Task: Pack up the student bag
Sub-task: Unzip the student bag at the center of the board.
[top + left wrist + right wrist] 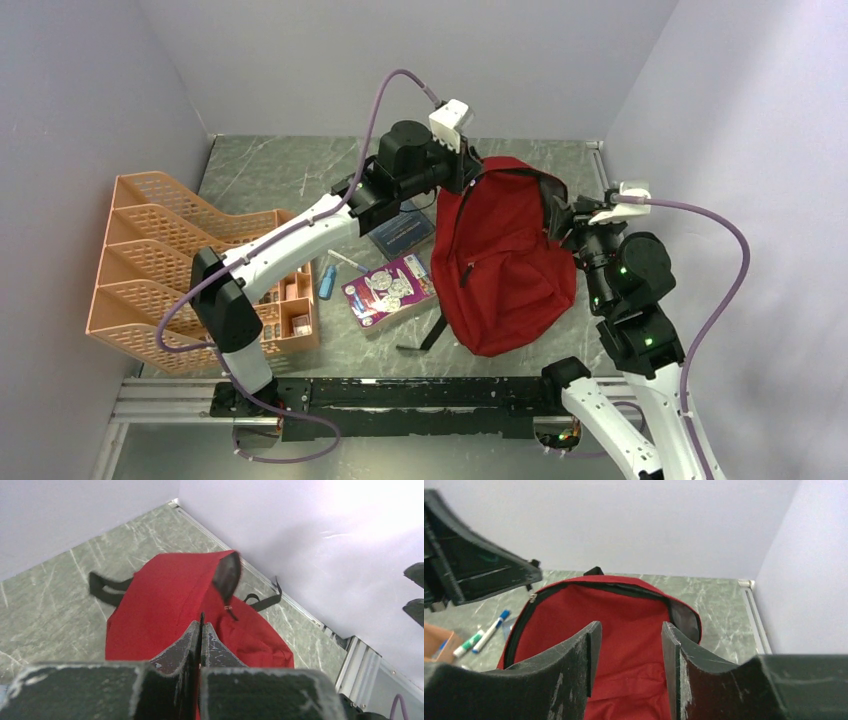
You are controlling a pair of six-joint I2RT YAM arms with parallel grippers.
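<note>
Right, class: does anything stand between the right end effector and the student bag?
Nothing visible does. The open right end effector faces straight into the unzipped mouth of the student bag. The left end effector, shut on the bag's rim, sits off to one side.

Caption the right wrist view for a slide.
Open right hand at the unzipped red bag, whose edge the left hand holds.

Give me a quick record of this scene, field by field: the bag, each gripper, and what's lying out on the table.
bag: red backpack held up by its top edge, zip open at the top
left gripper: shut on the backpack's top edge
right gripper: open, at the backpack's opening
loose items: blue book, purple packet, blue marker, all left of the backpack
organiser: orange, at the table's left side
</note>
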